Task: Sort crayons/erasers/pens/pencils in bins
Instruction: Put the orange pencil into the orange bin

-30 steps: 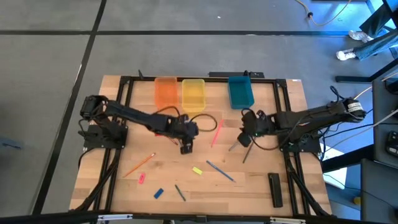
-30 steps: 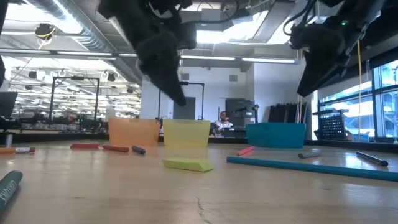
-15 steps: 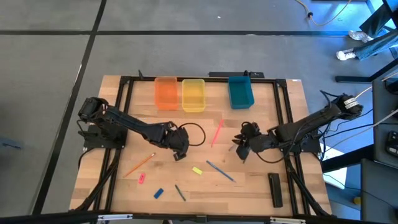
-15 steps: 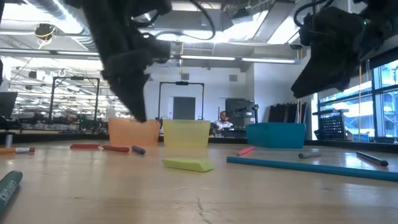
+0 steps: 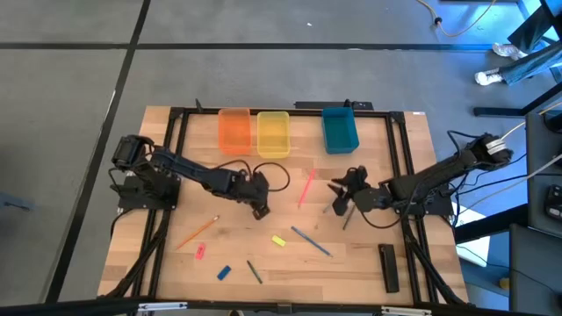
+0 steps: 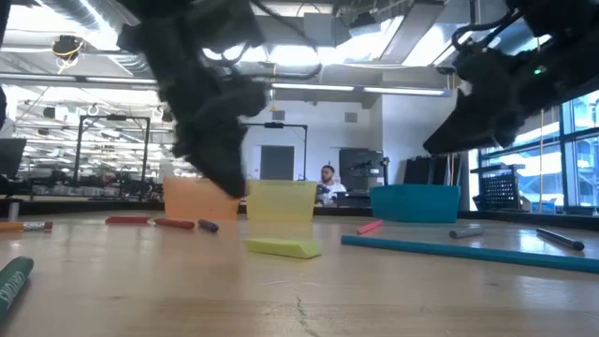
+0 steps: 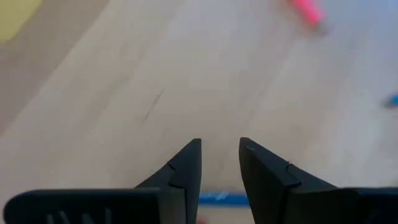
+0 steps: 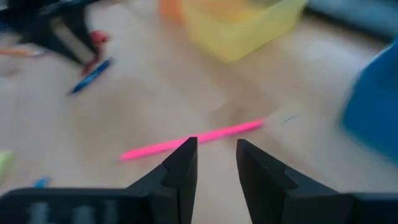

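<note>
3 bins [image 5: 273,133] side by side along the table's [image 5: 369,259] far edge, erasers [image 5: 278,240] near the front

My left pincer [image 5: 260,211], a second ago over the middle of the worktop [image 5: 351,254] and then swung nearer and leftward, has come back a little rightward and now sits just far of the yellow eraser [image 5: 278,240]. My right pincer [image 5: 337,204] has moved only a little leftward over the right middle of the worktop, and my right arm now lies lower and more outstretched. In the low view my left arm shows shifted leftward, in front of the orange bin [image 6: 192,198].
</note>
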Robot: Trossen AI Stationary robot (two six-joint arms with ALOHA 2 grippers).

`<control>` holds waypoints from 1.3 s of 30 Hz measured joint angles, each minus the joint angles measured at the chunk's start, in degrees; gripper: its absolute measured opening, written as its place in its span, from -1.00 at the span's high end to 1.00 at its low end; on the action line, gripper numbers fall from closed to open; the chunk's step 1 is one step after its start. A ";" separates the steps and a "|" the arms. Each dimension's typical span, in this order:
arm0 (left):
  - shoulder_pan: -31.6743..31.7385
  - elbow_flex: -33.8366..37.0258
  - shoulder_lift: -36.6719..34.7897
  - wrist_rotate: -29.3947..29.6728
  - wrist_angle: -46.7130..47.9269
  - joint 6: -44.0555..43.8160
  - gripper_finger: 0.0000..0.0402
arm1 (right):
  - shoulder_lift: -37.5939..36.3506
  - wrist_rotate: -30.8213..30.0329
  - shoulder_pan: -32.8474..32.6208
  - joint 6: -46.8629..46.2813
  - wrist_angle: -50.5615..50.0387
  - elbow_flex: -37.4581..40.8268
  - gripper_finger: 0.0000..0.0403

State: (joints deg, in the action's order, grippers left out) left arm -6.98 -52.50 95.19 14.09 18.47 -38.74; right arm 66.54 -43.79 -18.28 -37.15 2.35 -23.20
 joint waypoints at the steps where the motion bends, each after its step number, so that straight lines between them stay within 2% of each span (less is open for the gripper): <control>1: 0.29 -0.01 -0.02 -1.48 -0.01 0.08 0.50 | 0.00 -1.78 0.72 1.63 0.30 0.00 0.42; 4: 0.44 0.16 0.01 -3.13 4.87 -0.99 0.50 | 0.00 -5.12 3.07 6.04 1.35 0.00 0.42; 8: -0.06 0.16 -0.48 -3.26 8.19 -3.06 0.50 | 0.02 -3.32 9.10 15.55 5.36 0.02 0.42; 13: -0.77 0.05 -2.18 -7.98 12.90 -9.03 0.50 | 0.02 9.03 19.56 27.45 15.22 0.00 0.43; 16: -2.50 0.14 -3.01 -8.55 19.88 -12.54 0.50 | 0.21 14.93 24.93 30.35 19.63 0.00 0.42; 20: -6.85 0.14 -3.40 -8.68 26.81 -17.05 0.49 | 0.46 20.50 29.26 31.02 24.36 -0.04 0.43; 23: -10.15 0.15 -3.34 -8.86 29.92 -19.56 0.49 | 0.61 21.09 30.43 29.53 25.27 -0.02 0.42; 28: -13.54 0.14 -3.34 -9.16 30.22 -19.76 0.50 | 0.99 21.81 30.64 25.99 25.06 -0.02 0.42; 39: -16.28 0.14 -3.85 -9.13 32.56 -19.50 0.48 | 3.95 26.73 30.42 20.09 25.24 -0.02 0.42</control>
State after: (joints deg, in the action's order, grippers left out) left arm -23.26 -52.36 91.34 4.96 51.02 -58.24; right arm 70.49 -17.06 12.14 -17.05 27.59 -23.23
